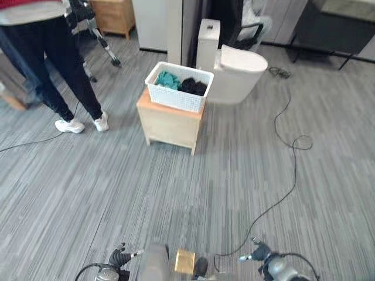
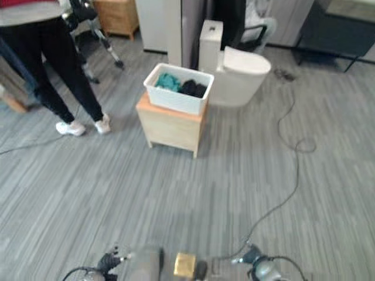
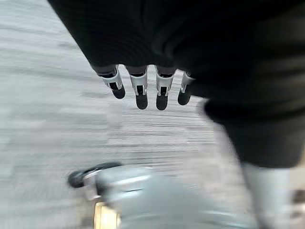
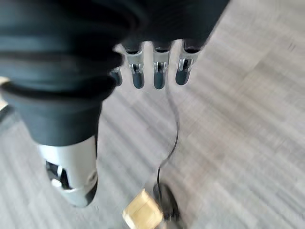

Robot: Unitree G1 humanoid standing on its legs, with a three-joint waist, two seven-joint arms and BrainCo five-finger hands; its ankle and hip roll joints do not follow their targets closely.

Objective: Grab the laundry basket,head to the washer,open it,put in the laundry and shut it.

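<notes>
From the left eye, a white basket (image 1: 177, 88) holding teal and black laundry (image 1: 183, 84) sits on a small wooden counter (image 1: 170, 124) far ahead on the grey floor (image 1: 234, 175), well apart from both hands. A white rounded unit (image 1: 237, 73) stands just beside the basket, on its right, and a person in dark trousers and white shoes (image 1: 55, 64) stands to the left of the counter. The left hand (image 1: 119, 256) and right hand (image 1: 259, 253) show at the lower edge, low and close to the robot, nowhere near the basket. The right eye gives the same layout. In the left wrist view the left hand's fingers (image 3: 141, 90) hang straight and relaxed over bare floor, holding nothing. In the right wrist view the right hand's fingers (image 4: 161, 71) likewise hang straight and loose, empty, above the floor.
</notes>
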